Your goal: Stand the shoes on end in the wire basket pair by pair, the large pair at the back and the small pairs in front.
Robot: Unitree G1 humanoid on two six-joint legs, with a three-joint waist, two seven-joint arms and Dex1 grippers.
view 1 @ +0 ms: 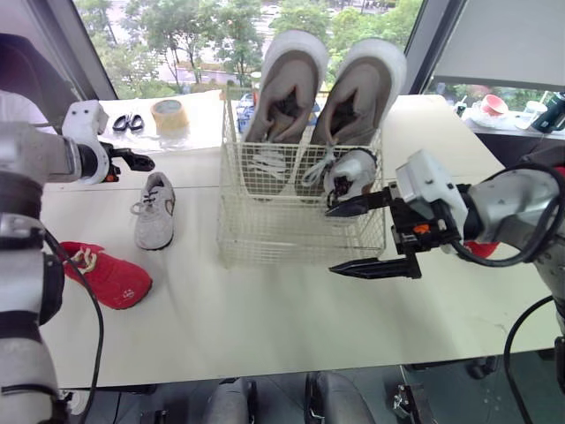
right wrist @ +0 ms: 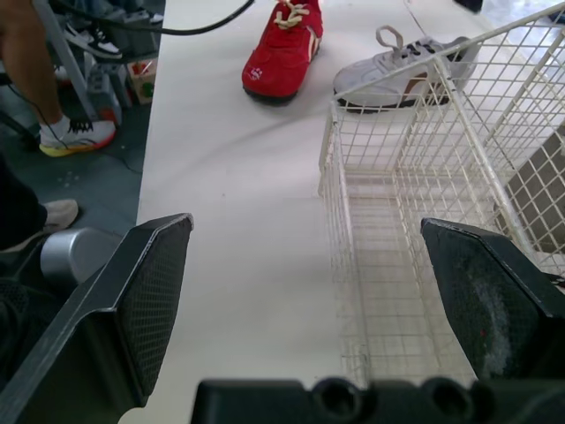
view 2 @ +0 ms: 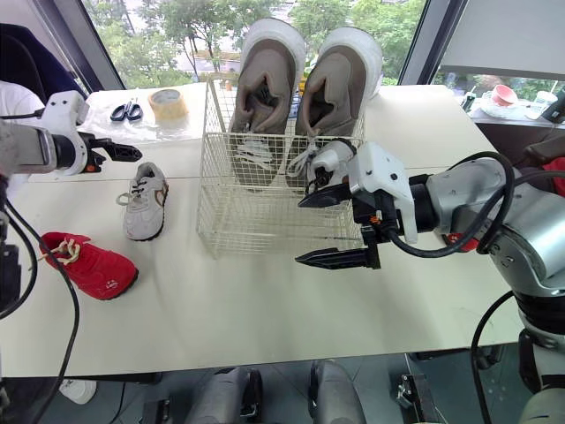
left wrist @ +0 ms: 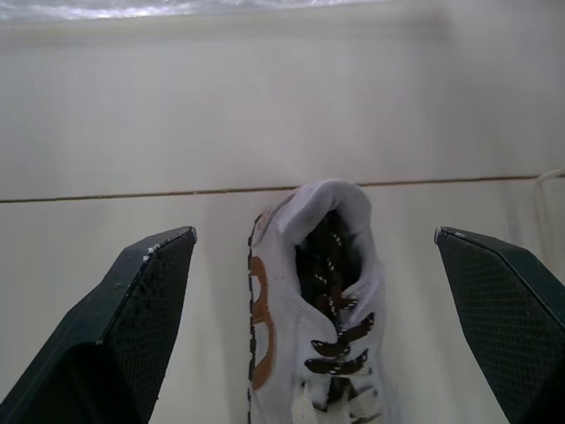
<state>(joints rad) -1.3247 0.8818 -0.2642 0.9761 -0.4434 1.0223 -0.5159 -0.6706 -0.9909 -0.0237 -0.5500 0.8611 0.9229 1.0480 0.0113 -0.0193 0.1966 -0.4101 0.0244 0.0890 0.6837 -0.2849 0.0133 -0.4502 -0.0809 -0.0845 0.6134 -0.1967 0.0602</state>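
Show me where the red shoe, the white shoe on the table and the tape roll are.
red shoe (view 1: 106,276), left eye view, middle of its upper.
white shoe (view 1: 155,212), left eye view, on its laced upper.
tape roll (view 1: 169,122), left eye view, its outer wall.

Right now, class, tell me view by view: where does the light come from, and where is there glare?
Left eye view: daylight comes through the window behind the wire basket, backlighting the large shoes. Left wrist view: glare streaks the table beyond the small pale shoe. Right wrist view: bright table, darker floor.
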